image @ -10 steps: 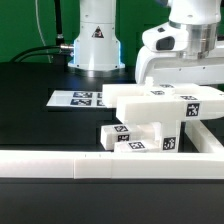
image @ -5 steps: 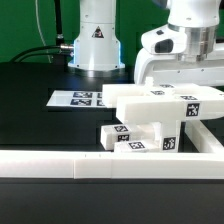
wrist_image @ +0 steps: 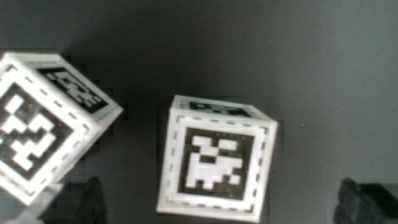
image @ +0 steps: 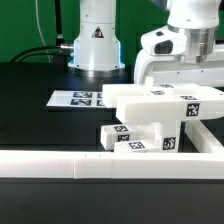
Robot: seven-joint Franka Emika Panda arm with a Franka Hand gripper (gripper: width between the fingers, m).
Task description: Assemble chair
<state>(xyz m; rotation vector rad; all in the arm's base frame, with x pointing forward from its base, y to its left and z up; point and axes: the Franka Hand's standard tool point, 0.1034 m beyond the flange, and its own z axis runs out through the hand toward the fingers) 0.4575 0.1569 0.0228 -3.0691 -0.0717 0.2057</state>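
The chair pieces [image: 150, 115] lie together on the dark surface [image: 30, 115], toward the exterior view's right, just behind the long white rail [image: 90, 165] and beside the marker board [image: 78, 98]. The arm [image: 185, 45] is above them. In the wrist view the hand [wrist_image: 228, 200] is released: its fingers [wrist_image: 82, 200] are wide apart. A tagged block [wrist_image: 222, 155] appears between them, not touching them, and a second tagged block [wrist_image: 45, 120] is near it.

tagged block [wrist_image: 45, 110] and gripper [wrist_image: 226, 198] are cut off.
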